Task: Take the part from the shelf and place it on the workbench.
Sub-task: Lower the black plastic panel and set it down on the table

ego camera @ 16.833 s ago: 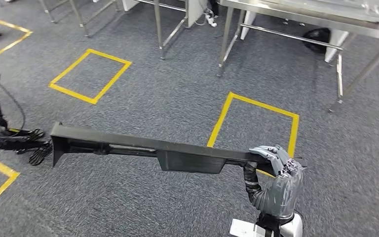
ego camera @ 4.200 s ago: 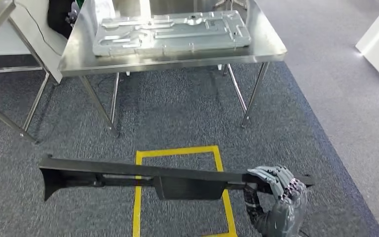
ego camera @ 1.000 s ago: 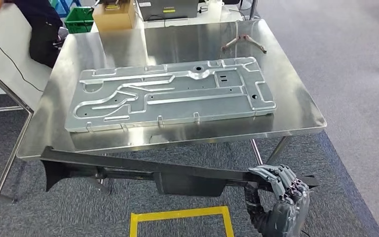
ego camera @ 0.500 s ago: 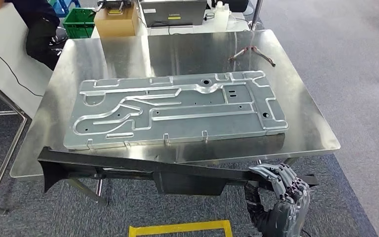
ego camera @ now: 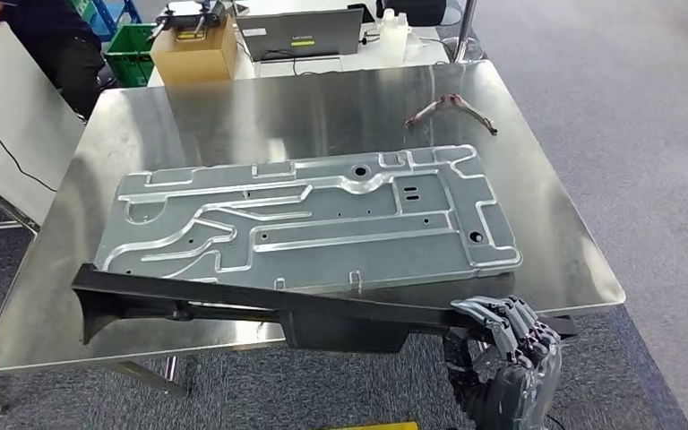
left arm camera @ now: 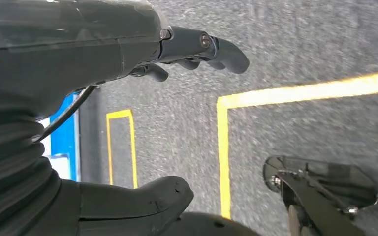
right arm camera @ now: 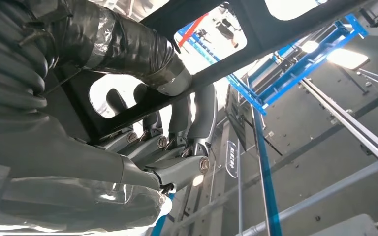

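closer to the workbench (ego camera: 582, 269) now than half a second back, view shifted so its near edge lies under the long black part (ego camera: 260, 305). right hand (ego camera: 506, 354) clenched around that part's right end, holding it level, above the near edge, not set down. left hand (left arm camera: 128, 54) hanging over grey carpet with yellow tape, fingers (left arm camera: 211, 46) apart, holding nothing. farther on, large grey metal panel (ego camera: 313, 219) flat on the workbench; beyond it a small bent bracket (ego camera: 452, 109). cardboard box (ego camera: 193, 45) and laptop (ego camera: 300, 34) at the back.
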Robot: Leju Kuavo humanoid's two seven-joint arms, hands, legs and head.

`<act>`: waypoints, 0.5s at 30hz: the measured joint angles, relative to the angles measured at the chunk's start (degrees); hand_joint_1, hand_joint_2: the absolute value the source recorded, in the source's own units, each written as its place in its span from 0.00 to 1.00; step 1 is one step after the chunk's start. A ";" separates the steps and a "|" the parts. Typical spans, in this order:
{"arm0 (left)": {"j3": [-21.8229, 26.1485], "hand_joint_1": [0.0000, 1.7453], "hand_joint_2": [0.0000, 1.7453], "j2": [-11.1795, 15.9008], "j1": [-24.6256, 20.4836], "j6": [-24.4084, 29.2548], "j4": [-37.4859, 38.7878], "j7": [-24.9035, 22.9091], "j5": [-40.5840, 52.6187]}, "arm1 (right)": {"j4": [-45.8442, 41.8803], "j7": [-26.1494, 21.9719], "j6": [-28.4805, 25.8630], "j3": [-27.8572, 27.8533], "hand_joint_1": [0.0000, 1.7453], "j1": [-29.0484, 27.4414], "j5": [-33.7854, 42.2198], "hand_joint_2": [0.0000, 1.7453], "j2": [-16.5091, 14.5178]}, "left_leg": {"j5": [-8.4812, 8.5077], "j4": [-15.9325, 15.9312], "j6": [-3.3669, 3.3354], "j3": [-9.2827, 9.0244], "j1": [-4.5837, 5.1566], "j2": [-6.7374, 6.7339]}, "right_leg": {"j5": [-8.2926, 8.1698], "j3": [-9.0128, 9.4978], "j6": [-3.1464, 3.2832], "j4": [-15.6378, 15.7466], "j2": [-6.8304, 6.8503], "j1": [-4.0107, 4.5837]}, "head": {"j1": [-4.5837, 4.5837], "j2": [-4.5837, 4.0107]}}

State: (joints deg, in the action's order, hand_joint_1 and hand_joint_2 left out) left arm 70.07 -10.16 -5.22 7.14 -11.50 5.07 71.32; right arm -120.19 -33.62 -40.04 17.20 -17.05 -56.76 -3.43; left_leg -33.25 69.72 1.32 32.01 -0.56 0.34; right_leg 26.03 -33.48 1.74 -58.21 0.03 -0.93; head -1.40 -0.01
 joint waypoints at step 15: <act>0.00 0.00 1.00 0.04 0.39 0.01 0.00 0.00 0.00 | 0.04 -0.02 -0.01 0.00 1.00 0.11 0.00 1.00 0.02 | 7.85 -11.26 -3.63 0.99 0.26 0.09 | 8.40 1.94 -2.80 -9.23 -0.31 0.33 | -0.01 0.00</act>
State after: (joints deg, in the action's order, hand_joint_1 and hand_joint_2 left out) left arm 70.07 -10.13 -4.83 7.15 -11.50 5.07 71.32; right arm -120.15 -33.63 -40.05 17.20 -16.94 -56.76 -3.42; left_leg -25.40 58.46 -2.31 33.00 -0.30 0.43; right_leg 34.44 -31.54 -1.07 -67.44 -0.27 -0.60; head -1.42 -0.01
